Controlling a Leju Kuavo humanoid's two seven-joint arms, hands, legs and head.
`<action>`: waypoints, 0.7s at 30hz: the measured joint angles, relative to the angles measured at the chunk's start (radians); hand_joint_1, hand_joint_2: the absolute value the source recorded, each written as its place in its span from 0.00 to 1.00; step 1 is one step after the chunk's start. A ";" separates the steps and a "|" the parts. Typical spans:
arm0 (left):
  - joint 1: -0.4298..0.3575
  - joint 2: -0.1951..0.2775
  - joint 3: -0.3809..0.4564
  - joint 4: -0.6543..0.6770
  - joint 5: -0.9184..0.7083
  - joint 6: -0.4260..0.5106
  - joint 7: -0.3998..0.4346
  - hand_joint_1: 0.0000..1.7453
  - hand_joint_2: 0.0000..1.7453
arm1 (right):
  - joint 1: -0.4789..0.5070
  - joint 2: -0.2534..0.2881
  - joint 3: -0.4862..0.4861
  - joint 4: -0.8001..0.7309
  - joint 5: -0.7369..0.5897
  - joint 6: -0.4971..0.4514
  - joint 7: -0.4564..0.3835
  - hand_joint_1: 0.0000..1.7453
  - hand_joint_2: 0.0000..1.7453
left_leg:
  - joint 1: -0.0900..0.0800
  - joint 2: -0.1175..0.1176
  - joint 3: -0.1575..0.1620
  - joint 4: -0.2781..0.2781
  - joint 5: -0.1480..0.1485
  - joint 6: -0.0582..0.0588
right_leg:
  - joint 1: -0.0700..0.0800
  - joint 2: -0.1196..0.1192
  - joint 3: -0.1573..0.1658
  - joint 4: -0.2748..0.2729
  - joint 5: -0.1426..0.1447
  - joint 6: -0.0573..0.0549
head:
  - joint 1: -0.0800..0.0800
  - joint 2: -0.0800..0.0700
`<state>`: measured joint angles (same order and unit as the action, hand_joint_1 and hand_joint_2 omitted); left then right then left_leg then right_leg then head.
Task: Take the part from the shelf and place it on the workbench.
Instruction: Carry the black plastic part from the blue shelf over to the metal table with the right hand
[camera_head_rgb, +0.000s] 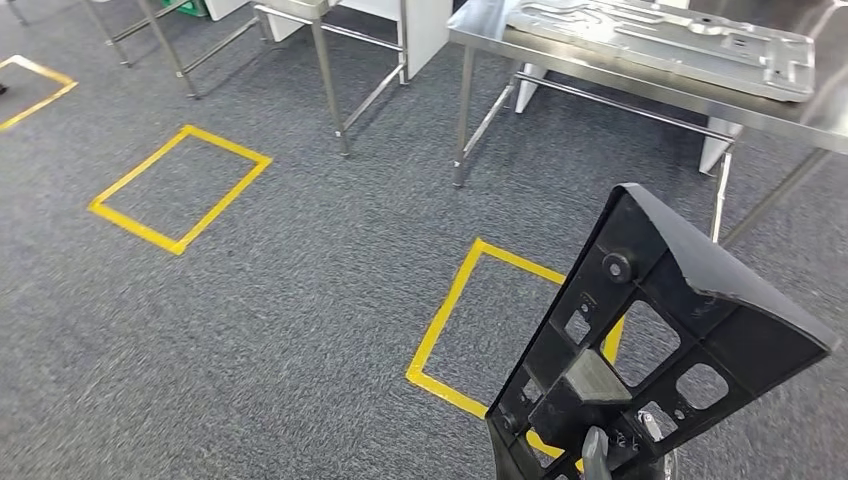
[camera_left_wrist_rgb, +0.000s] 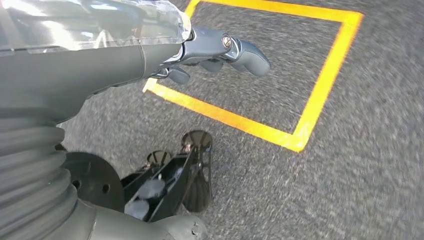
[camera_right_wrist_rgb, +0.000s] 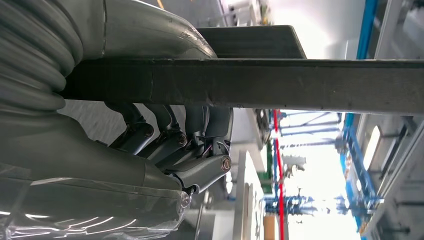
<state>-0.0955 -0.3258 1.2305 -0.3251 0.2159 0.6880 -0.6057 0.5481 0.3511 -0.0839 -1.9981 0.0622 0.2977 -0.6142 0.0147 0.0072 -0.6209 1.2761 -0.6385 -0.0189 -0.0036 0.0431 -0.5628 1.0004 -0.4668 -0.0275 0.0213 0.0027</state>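
Note:
The part (camera_head_rgb: 660, 330) is a flat black plastic panel with cut-out windows and a curved top edge. It stands tilted at the lower right of the head view, above the carpet. My right hand (camera_head_rgb: 597, 455) holds it at its lower end. In the right wrist view, the right hand (camera_right_wrist_rgb: 185, 145) has its fingers wrapped under the part's edge (camera_right_wrist_rgb: 280, 85). The steel workbench (camera_head_rgb: 478, 25) stands ahead at the upper right. My left hand (camera_left_wrist_rgb: 215, 55) hangs over the floor, its fingers loosely apart and holding nothing.
A pressed grey metal plate (camera_head_rgb: 670, 40) lies on the workbench. A yellow tape square (camera_head_rgb: 447, 302) marks the carpet in front of the bench, and another (camera_head_rgb: 135, 228) lies to the left. Steel table legs (camera_head_rgb: 330, 80) stand at the back centre.

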 joint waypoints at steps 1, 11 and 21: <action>0.001 0.000 -0.010 0.002 -0.003 0.003 0.002 0.00 1.00 | -0.001 -0.001 0.000 0.002 0.000 -0.004 0.002 1.00 1.00 | 0.000 -0.004 0.010 -0.035 0.034 0.001 | 0.000 0.016 0.001 0.003 -0.001 0.001 | 0.000 0.000; 0.013 0.001 -0.069 0.020 -0.172 0.014 0.015 0.00 1.00 | -0.025 -0.029 0.010 0.011 -0.002 -0.035 0.014 1.00 1.00 | 0.004 -0.021 0.101 -0.273 0.144 0.049 | -0.005 0.012 -0.056 0.099 -0.054 0.056 | 0.010 0.000; 0.021 0.000 0.144 0.019 -0.819 0.015 -0.028 0.00 1.00 | -0.078 -0.092 0.075 0.054 -0.020 -0.110 0.024 1.00 1.00 | -0.007 0.111 0.127 -0.274 0.114 0.029 | 0.009 -0.131 -0.011 0.015 -0.006 0.039 | 0.013 0.000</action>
<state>-0.0740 -0.3254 1.3743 -0.3063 -0.6031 0.7033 -0.6337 0.4704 0.2589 -0.0089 -1.9440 0.0422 0.1876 -0.5903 0.0080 0.1183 -0.4939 1.0021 -0.5245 0.0101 0.0050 -0.0883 -0.5739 1.0155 -0.4727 0.0110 0.0343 0.0027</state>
